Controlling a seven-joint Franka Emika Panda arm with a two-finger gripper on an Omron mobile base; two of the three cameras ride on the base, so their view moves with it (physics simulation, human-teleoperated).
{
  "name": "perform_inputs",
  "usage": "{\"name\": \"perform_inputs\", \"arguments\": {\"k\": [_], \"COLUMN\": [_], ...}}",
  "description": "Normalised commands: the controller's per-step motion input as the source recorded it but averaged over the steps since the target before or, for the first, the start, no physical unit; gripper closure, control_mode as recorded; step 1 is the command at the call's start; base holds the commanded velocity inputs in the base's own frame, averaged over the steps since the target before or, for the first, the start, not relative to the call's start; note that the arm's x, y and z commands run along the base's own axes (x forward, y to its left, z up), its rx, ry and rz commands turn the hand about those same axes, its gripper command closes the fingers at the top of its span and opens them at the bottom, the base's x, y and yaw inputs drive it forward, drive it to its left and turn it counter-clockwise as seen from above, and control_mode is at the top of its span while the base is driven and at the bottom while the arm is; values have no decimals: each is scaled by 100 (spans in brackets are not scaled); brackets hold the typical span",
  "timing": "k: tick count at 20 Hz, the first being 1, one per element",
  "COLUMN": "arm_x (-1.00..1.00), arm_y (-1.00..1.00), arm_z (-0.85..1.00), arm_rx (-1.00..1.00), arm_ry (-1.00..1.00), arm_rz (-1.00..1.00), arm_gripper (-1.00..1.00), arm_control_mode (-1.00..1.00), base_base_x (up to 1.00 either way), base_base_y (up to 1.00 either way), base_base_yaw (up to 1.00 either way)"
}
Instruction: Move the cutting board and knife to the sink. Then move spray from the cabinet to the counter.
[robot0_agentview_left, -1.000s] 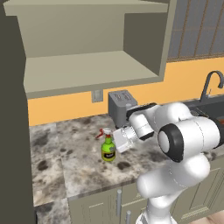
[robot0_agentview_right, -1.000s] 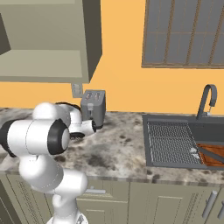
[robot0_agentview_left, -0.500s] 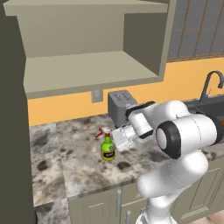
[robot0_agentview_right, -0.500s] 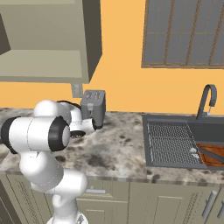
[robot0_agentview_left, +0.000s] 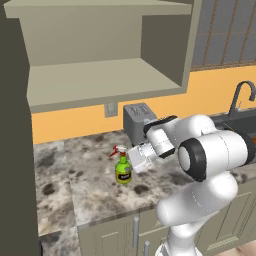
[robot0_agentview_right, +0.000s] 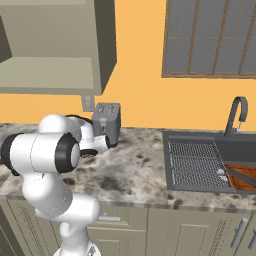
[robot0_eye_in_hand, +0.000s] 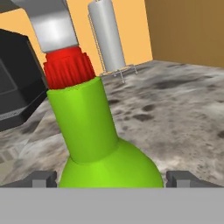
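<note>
Spread wide, the gripper (robot0_eye_in_hand: 111, 178) is seen in the hand view with one dark fingertip (robot0_eye_in_hand: 43, 178) on each side of the spray (robot0_eye_in_hand: 98, 131), a gap being left between each tip and the green body, so the bottle is not clamped. In the left base view the spray (robot0_agentview_left: 123, 166) is seen standing upright on the counter (robot0_agentview_left: 90, 192), toward its middle between back wall and front edge, with the arm's white hand just beside it on the right. Above, the cabinet (robot0_agentview_left: 107, 80) is seen with its shelf bare. A grey toaster (robot0_agentview_left: 137, 120) is set at the counter's back edge. Further right, in the right base view, the sink (robot0_agentview_right: 210, 162) is recessed into the counter, and the cutting board (robot0_agentview_right: 240, 177) is seen lying in its right basin with the knife (robot0_agentview_right: 239, 176) laid across it.
</note>
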Motion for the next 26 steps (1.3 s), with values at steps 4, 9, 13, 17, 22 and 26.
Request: {"name": "perform_inputs", "arguments": {"k": [4,9,13,17,22,26], "arm_x": [0,-3,-13,-10,-15,-44], "arm_y": [-4,-11,-20,-22,-27,-40], "arm_z": [0,1,11,11,17,34], "arm_rx": [0,0,0,0,0,0], "arm_ry": [0,0,0,0,0,-1], "arm_rz": [0,0,0,0,0,0], "arm_gripper": [-100,-100,-100,-100,-100,-100], "arm_control_mode": [-100,-100,-100,-100,-100,-100], "base_base_x": [0,0,0,0,0,0], "base_base_y": [0,0,0,0,0,0], "base_base_yaw": [0,0,0,0,0,0]}}
